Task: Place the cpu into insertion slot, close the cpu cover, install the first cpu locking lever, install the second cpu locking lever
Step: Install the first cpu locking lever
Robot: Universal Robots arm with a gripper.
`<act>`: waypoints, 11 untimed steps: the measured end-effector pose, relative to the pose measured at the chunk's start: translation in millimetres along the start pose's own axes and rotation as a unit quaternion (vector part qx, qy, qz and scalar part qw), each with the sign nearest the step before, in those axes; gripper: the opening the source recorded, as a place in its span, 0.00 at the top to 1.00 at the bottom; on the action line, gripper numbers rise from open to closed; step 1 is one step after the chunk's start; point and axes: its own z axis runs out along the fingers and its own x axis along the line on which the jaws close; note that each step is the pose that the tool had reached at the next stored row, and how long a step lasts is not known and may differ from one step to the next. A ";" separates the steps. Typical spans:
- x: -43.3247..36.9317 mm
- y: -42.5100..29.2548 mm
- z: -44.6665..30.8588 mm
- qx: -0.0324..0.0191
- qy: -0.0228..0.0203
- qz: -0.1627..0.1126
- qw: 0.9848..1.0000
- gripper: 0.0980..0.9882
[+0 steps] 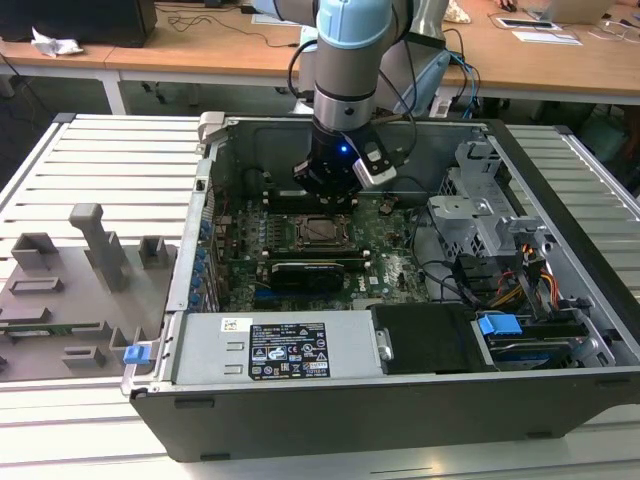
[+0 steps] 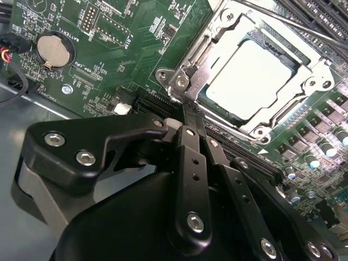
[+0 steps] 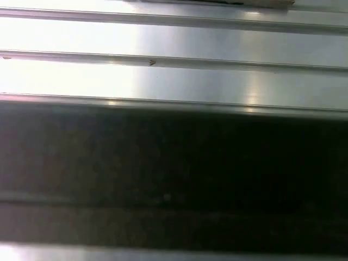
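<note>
The cpu (image 2: 253,76) lies flat in the insertion slot (image 1: 322,230) on the green board, its pale silver face showing. Over it the cpu cover (image 2: 306,82) is down, framing the chip through its window. A thin metal locking lever (image 2: 304,27) runs along the socket's far side. My gripper (image 2: 187,117) hangs just off one corner of the socket, its two black fingers (image 2: 191,157) pressed together with nothing between them. In the exterior view the gripper (image 1: 325,190) is inside the open computer case, just behind the socket.
A coin battery (image 2: 54,50) sits on the board beside the socket. A black card (image 1: 305,272), the power supply (image 1: 280,350), a drive cage (image 1: 480,200) and cables (image 1: 520,270) crowd the case. A grey fixture tray (image 1: 70,280) lies on the exterior view's left.
</note>
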 end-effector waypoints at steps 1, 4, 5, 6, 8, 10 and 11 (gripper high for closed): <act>0.0 0.0 0.0 0.000 0.000 0.000 1.000 0.99; -0.2 0.3 -3.9 0.000 0.000 0.000 1.000 0.99; -0.2 0.4 -6.0 0.000 0.000 0.000 1.000 0.99; -0.2 0.6 -8.9 0.000 0.000 0.000 1.000 0.99; -0.3 0.6 -9.4 0.000 0.000 0.000 1.000 0.99; -0.2 0.2 -9.4 0.000 0.000 0.000 1.000 0.99; -0.2 -0.1 -9.5 0.000 0.000 0.000 1.000 0.99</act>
